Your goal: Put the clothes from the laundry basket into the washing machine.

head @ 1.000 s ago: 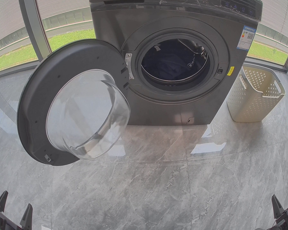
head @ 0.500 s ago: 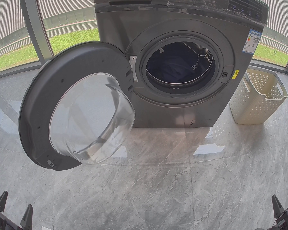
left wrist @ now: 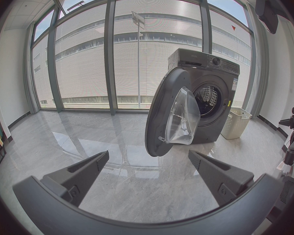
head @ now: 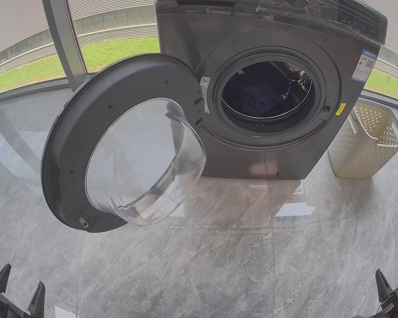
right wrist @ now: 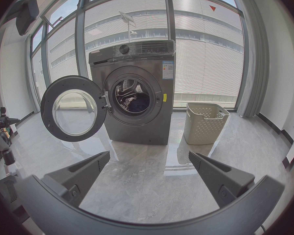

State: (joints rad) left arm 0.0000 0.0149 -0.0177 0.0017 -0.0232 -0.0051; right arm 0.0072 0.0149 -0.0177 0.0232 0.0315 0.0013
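A grey front-loading washing machine (head: 269,32) stands ahead, its round door (head: 119,146) swung wide open to the left. Dark blue clothes (head: 261,93) lie inside the drum (right wrist: 134,98). A cream perforated laundry basket (head: 367,142) sits on the floor to the machine's right; no clothes are visible in the part of its inside that shows (right wrist: 205,121). My left gripper (head: 18,285) is low at the bottom left, open and holding nothing. My right gripper (head: 394,270) is low at the bottom right, open and holding nothing. Both are well back from the machine.
Grey marble floor (head: 216,252) stretches between me and the machine. Tall windows (head: 26,36) run behind the machine. The open door (left wrist: 173,115) juts out over the floor on the left side. A white wall (right wrist: 284,66) lies off to the far right.
The whole head view has shifted: the machine, door and basket sit farther right and a little lower than one second ago, so the camera moved. Both grippers keep their places, open.
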